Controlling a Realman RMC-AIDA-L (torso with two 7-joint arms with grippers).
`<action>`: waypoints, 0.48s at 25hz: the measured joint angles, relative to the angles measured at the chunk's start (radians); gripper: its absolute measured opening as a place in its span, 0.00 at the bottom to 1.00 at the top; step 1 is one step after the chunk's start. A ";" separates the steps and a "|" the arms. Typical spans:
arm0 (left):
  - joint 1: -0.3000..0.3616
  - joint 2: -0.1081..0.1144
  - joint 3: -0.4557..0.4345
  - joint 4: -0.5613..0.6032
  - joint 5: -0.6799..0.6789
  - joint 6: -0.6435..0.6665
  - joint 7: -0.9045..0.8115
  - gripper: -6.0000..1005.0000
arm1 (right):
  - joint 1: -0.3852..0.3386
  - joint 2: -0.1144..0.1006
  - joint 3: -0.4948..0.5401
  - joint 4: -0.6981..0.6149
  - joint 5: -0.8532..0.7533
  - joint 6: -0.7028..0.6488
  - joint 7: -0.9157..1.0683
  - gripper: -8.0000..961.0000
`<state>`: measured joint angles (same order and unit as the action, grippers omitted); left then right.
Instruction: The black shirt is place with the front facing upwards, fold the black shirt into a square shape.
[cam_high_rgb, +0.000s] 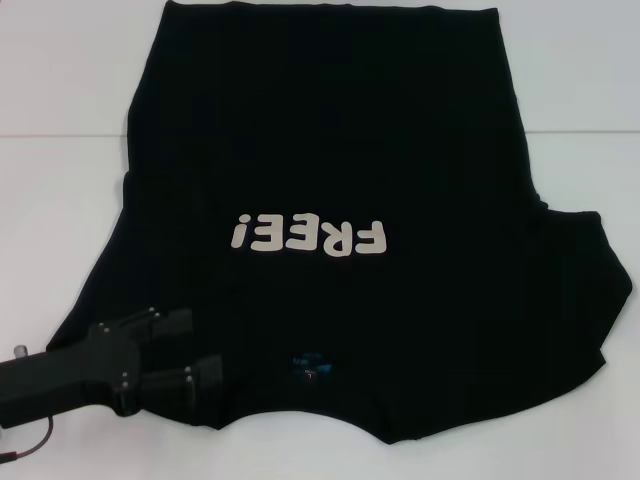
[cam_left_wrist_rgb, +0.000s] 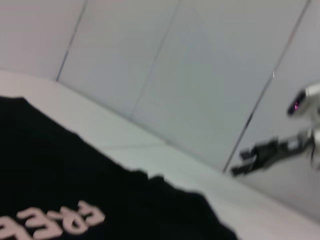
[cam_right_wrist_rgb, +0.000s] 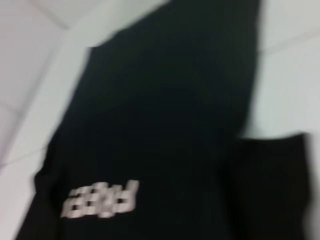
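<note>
The black shirt (cam_high_rgb: 330, 130) lies spread flat on the white table (cam_high_rgb: 60, 120), front up. Its collar and small blue neck label (cam_high_rgb: 308, 365) are toward me, and its cream letters "FREE!" (cam_high_rgb: 308, 236) read upside down. My left gripper (cam_high_rgb: 195, 350) is open at the shirt's near left shoulder, its two fingers held above the cloth beside the collar. The left wrist view shows the shirt (cam_left_wrist_rgb: 75, 185) and, far off beyond the table, my right gripper (cam_left_wrist_rgb: 252, 157) held in the air. The shirt (cam_right_wrist_rgb: 165, 125) fills the right wrist view from above.
The right sleeve (cam_high_rgb: 590, 290) sticks out toward the table's right edge. White table shows on the left, right and far sides of the shirt. A pale wall (cam_left_wrist_rgb: 200, 75) stands behind the table.
</note>
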<state>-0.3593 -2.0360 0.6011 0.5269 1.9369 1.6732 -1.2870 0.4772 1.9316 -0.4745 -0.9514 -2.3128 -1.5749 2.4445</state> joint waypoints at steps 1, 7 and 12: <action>-0.001 -0.001 0.000 0.004 0.012 -0.008 0.012 0.90 | 0.009 -0.011 0.003 -0.009 -0.035 -0.007 0.045 0.95; -0.004 -0.010 -0.003 0.033 0.033 -0.013 0.055 0.90 | 0.081 -0.026 0.029 -0.032 -0.227 -0.013 0.155 0.95; -0.005 -0.010 0.004 0.047 0.041 0.006 0.057 0.90 | 0.131 -0.017 0.018 0.015 -0.307 0.054 0.182 0.95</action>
<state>-0.3647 -2.0465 0.6055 0.5739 1.9778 1.6787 -1.2304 0.6085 1.9141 -0.4568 -0.9360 -2.6195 -1.5204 2.6268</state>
